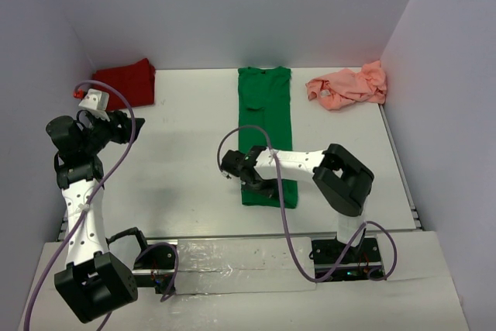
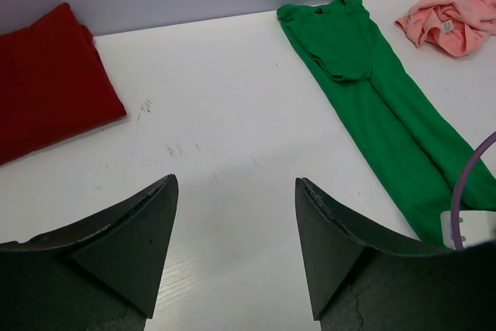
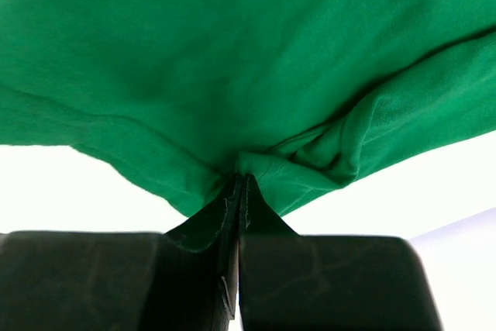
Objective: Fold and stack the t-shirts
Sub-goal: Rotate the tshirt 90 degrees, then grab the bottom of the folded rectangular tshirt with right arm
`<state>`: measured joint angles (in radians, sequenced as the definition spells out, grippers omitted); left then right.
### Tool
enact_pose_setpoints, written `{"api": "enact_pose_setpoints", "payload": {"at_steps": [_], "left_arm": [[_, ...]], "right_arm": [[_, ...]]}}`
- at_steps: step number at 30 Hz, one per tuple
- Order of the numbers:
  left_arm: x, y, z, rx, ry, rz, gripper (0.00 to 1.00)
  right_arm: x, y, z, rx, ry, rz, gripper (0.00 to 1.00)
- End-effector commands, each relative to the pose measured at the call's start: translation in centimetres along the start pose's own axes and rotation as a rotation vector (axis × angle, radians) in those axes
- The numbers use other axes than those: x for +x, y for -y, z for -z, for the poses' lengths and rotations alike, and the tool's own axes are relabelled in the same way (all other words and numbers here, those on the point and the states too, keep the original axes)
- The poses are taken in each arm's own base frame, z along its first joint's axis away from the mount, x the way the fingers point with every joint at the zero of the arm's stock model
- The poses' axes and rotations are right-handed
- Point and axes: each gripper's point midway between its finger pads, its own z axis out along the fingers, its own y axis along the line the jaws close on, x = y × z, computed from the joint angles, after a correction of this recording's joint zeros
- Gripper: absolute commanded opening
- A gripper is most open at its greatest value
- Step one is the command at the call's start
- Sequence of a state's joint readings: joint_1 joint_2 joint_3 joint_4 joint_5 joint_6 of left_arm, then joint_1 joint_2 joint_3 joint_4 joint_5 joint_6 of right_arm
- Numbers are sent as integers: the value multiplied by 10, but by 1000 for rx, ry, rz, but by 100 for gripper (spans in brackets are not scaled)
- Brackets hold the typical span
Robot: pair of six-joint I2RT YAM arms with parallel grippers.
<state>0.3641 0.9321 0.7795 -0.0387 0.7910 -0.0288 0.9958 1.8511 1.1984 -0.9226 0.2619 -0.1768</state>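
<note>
The bright green t-shirt (image 1: 265, 123) lies as a long narrow strip down the table's middle, collar at the back; it also shows in the left wrist view (image 2: 372, 98). My right gripper (image 1: 236, 167) is shut on the green t-shirt's near hem, the cloth bunched at the fingertips (image 3: 242, 180). The dark red t-shirt (image 1: 126, 81) lies folded at the back left and shows in the left wrist view (image 2: 46, 83). The salmon pink t-shirt (image 1: 349, 86) lies crumpled at the back right. My left gripper (image 2: 236, 191) is open and empty, raised over the table's left side (image 1: 124, 125).
Pale walls close in the table at the back and both sides. A purple cable loops from each arm (image 1: 232, 139). A bare white tabletop (image 2: 225, 114) spreads between the red and green shirts.
</note>
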Motion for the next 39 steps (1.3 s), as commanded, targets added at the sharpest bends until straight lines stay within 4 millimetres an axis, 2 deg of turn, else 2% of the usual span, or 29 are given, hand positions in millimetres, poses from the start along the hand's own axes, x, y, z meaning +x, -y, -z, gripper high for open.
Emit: {"api": "enact_pose_setpoints", "payload": {"at_steps": [1, 11, 18, 22, 28, 30, 31, 34, 37, 39], "left_arm": [[-14, 4, 2, 24, 48, -57, 71], [-13, 4, 2, 30, 47, -59, 71], [-15, 5, 2, 38, 47, -64, 71], [-16, 5, 1, 42, 43, -61, 71], [-18, 11, 5, 52, 35, -54, 71], [-20, 13, 6, 58, 37, -56, 72], [-20, 13, 6, 56, 39, -57, 72], [-20, 13, 6, 62, 36, -55, 73], [-19, 13, 5, 62, 31, -49, 74], [-17, 13, 5, 64, 28, -46, 74]], "right_arm": [[-20, 5, 24, 27, 125, -9, 0], [-38, -6, 47, 6, 242, 24, 0], [-37, -33, 51, -80, 247, 91, 0], [-31, -57, 55, -154, 231, 167, 0], [-26, -80, 46, -219, 200, 239, 0], [-26, -84, 39, -229, 193, 257, 16], [-28, -85, 37, -229, 195, 263, 28], [-39, -82, 28, -196, 227, 254, 47], [-52, -81, 31, -181, 286, 249, 50], [-68, -79, 42, -180, 378, 228, 50]]}}
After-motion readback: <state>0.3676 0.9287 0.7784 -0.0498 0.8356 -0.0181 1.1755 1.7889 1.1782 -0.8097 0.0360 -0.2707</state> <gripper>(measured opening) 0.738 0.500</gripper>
